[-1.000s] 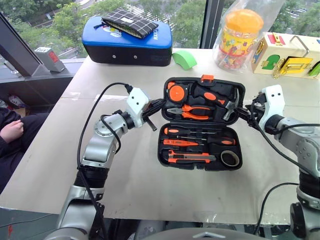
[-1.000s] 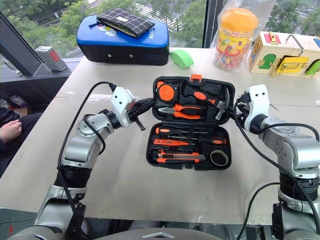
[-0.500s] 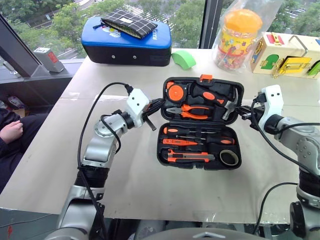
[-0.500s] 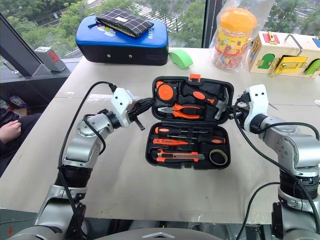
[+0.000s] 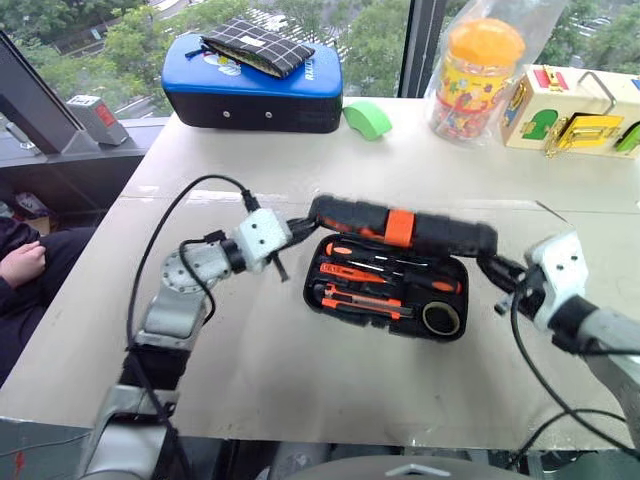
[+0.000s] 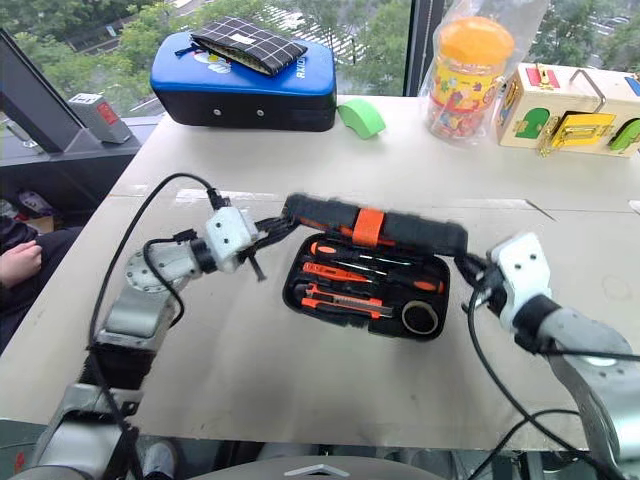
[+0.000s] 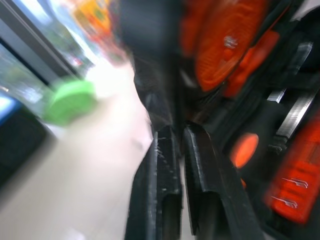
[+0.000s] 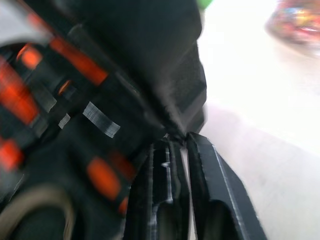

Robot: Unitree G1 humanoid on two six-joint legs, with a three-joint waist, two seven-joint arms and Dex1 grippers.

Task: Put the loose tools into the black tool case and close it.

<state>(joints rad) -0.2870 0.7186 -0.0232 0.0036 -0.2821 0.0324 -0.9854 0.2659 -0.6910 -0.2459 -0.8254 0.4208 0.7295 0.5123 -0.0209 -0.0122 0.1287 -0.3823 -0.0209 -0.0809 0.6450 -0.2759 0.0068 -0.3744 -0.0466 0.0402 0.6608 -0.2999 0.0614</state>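
The black tool case (image 5: 318,296) lies mid-table with its lid (image 5: 440,233) swung halfway down, the orange latch (image 5: 400,227) facing me. Inside the base lie the screwdrivers (image 5: 372,260), a thin orange tool (image 5: 345,272), the utility knife (image 5: 362,298) and the tape roll (image 5: 440,318). My left gripper (image 5: 298,227) sits at the lid's left end, its fingers (image 7: 167,155) close together with the lid's edge between them. Against the lid's right end, my right gripper (image 5: 494,268) is likewise shut, fingers (image 8: 167,165) at the lid's corner.
A blue-topped case (image 5: 255,90) with a checked pouch (image 5: 260,45) stands at the back left. A green object (image 5: 368,118), an orange-lidded jar (image 5: 478,70) and a toy box (image 5: 575,110) line the back. A person's hand (image 5: 25,265) rests at the far left.
The lid has swung from lying open and flat to halfway down over the base. Both grippers have come toward me and higher, staying at the lid's two ends.
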